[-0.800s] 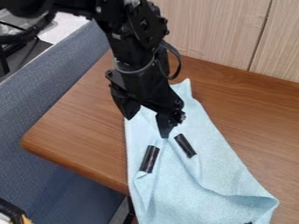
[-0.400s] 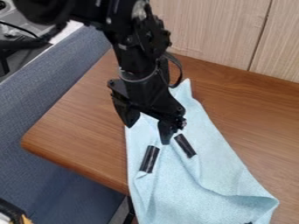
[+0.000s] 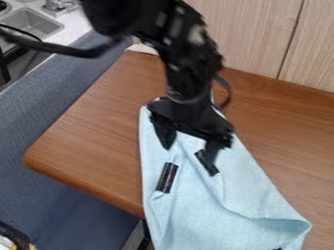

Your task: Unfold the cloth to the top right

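Black two-finger end effector (image 3: pixel 190 150): spread, shifted towards 3 o'clock.
Light-blue fabric cloth (image 3: pixel 196 210): unmoved, centre to 6 o'clock, on brown wooden worktop (image 3: pixel 91 141).
Unfolding: grip apparently still needed.

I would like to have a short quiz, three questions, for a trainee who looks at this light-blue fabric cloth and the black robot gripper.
1. True or false: the black two-finger gripper is shut.
2. The light-blue fabric cloth lies on: A) a brown wooden table; B) a grey metal sink.
3. How many short black strips show just below the gripper?

Key: 1. False; 2. A; 3. Two.
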Motion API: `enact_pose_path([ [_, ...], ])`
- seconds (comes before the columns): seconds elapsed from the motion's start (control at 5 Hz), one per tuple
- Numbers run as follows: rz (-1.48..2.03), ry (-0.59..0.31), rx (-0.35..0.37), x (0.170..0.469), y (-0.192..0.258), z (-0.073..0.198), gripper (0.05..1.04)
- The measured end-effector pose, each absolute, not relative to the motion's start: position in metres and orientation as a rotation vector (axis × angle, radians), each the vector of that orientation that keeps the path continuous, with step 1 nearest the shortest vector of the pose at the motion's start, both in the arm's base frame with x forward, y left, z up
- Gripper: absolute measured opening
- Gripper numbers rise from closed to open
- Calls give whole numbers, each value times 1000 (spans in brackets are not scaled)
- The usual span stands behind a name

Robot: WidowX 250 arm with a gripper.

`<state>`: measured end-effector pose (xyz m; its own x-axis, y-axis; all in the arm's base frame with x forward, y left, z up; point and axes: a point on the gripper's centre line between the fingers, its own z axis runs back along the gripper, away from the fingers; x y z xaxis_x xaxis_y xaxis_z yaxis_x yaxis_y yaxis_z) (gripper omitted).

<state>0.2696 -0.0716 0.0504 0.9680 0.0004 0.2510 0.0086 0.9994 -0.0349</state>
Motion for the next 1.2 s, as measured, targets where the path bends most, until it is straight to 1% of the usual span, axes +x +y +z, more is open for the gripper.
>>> enact_pose_path([
  [0.2,28,-237,-27,271,-89,32,999],
  [0.4,30,-193,-10,276,-109,10,999],
  [0.6,70,-171,-14,279,-115,-5,999],
  [0.8,103,-163,-21,283,-118,-12,944],
  [1.0,119,-176,3,282,-114,-10,671],
  [1.2,121,-190,10,281,-111,-5,417],
])
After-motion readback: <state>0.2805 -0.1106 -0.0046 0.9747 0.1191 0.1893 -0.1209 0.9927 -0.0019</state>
